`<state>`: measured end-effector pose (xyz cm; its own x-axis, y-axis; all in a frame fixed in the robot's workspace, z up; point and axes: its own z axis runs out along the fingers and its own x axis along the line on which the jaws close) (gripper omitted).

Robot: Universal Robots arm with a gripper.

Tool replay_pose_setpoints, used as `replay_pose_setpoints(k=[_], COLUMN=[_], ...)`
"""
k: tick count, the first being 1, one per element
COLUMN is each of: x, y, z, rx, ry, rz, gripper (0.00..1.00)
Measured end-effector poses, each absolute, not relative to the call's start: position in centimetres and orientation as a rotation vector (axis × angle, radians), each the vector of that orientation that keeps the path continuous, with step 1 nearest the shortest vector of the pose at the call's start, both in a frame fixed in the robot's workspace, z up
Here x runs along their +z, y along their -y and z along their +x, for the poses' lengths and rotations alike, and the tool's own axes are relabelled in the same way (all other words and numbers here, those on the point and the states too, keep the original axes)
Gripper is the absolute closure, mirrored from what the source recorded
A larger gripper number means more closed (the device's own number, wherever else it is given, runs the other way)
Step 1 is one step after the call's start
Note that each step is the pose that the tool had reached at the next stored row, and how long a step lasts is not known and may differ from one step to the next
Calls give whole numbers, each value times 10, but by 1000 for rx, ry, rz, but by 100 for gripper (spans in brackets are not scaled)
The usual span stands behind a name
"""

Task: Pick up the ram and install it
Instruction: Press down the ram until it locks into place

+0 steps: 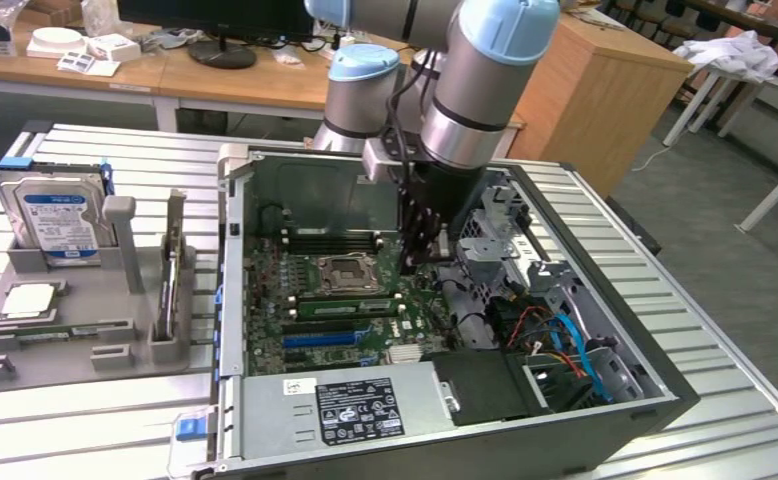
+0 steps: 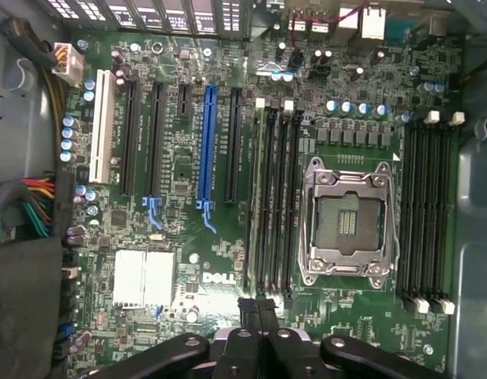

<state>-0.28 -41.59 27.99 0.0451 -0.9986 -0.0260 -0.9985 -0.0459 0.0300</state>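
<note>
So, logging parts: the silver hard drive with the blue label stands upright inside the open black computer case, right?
Not inside. In the exterior view, the silver hard drive with the blue label stands upright in the grey holder beside the open black computer case.

Exterior view obliquely above open case [image 1: 656,400]; wrist view close over shared motherboard [image 2: 180,178].

DELL logo [image 2: 215,279], white, on motherboard [image 2: 180,170]

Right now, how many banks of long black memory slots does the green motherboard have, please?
2: one bank and another, flanking the square silver CPU socket.
</note>
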Motion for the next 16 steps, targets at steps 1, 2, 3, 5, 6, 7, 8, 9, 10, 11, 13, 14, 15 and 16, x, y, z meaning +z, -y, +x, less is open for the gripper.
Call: replay_pose_setpoints(k=[1, 2, 3, 5, 6, 7, 8, 9, 10, 11, 13, 14, 15, 16], x=[279, 277, 276, 276, 276, 276, 276, 276, 276, 276, 276, 276, 276, 276], y=[416, 416, 416, 416, 416, 416, 416, 416, 416, 416, 416, 416, 416, 416], z=[-3, -3, -3, -3, -3, -3, -3, -3, -3, -3, -3, -3, -3, -3], rx=[-62, -62, -62, -62, -62, -62, -62, -62, -62, -62, -62, -62, -62, -62], ry=[2167, 2167, 2167, 2167, 2167, 2167, 2167, 2170, 2176, 2185, 2193, 2193, 2193, 2194], rz=[2268, 2268, 2268, 2268, 2268, 2268, 2268, 2266, 2260, 2251, 2244, 2244, 2244, 2243], gripper=[89, 89, 89, 89, 89, 89, 89, 89, 89, 89, 89, 89, 89, 89])
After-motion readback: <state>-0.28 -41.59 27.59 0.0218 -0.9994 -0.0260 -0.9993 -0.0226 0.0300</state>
